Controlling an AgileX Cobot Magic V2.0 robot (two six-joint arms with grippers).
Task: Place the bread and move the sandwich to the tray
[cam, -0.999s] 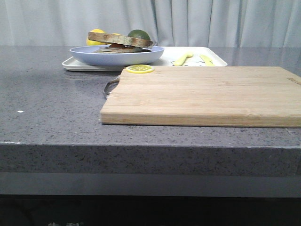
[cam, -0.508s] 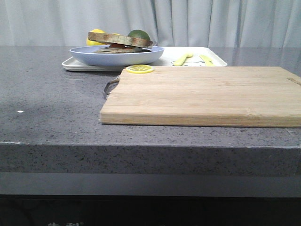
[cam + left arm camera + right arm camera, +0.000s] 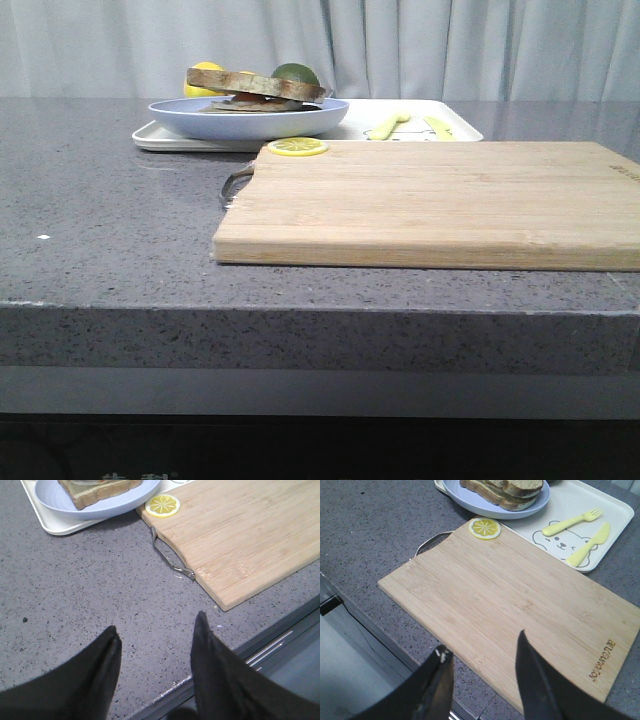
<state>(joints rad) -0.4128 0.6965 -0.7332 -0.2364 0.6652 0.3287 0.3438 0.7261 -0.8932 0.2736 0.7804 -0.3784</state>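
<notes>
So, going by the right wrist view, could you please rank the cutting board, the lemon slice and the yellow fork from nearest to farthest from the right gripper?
1. Cutting board: directly beyond the right gripper, whose jaws stand open.
2. Lemon slice: on the board's far corner, next to the blue plate.
3. Yellow fork: on the white tray beyond the board.

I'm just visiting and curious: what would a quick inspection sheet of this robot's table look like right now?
Surface: grey speckled countertop, dry as far as seen.
Job's things: sandwich lies on the blue plate, and the plate sits on the white tray.
Clutter: wooden cutting board with a lemon slice on its corner; yellow fork and yellow knife on the tray; a lemon and a green fruit behind the plate.
Grippers: left gripper open, empty; right gripper open, empty.
Cables: a thin dark one below the table's front edge.
Surroundings: pale curtain behind the table.
</notes>
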